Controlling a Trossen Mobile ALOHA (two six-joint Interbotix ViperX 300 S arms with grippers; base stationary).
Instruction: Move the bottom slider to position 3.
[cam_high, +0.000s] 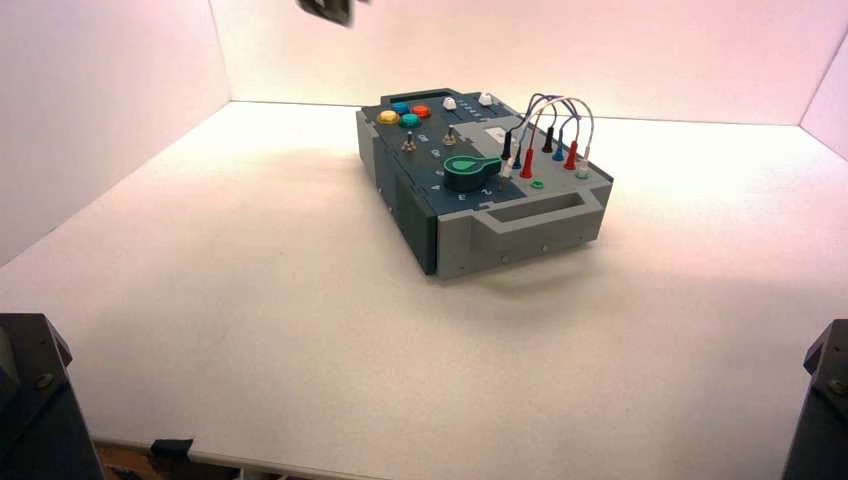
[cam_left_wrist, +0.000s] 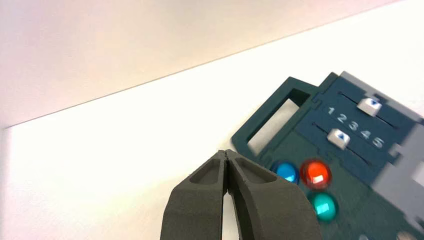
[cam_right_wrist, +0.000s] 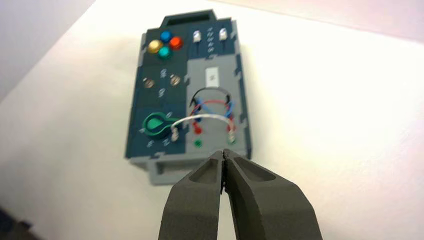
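Observation:
The blue and grey box (cam_high: 480, 175) stands turned on the white table. Two white-capped sliders sit at its far end. The bottom slider (cam_left_wrist: 338, 137) (cam_high: 449, 103) (cam_right_wrist: 197, 36) is the one next to the coloured buttons. Its cap lies beside the low digits of the printed row 1 to 5, about level with 2 and 3. Position 3 (cam_left_wrist: 353, 125) is the middle digit. My left gripper (cam_left_wrist: 226, 152) (cam_high: 330, 8) is shut and empty, high above the table beyond the box's far end. My right gripper (cam_right_wrist: 223, 151) is shut and empty, held back from the box's handle end.
The other slider (cam_left_wrist: 370, 105) lies just beyond the digits. Blue (cam_left_wrist: 286, 171), red (cam_left_wrist: 316, 173) and teal (cam_left_wrist: 324, 206) buttons sit near the bottom slider. A green knob (cam_high: 468, 171), two toggle switches (cam_high: 409, 145) and looped wires (cam_high: 550, 125) fill the rest of the box. White walls enclose the table.

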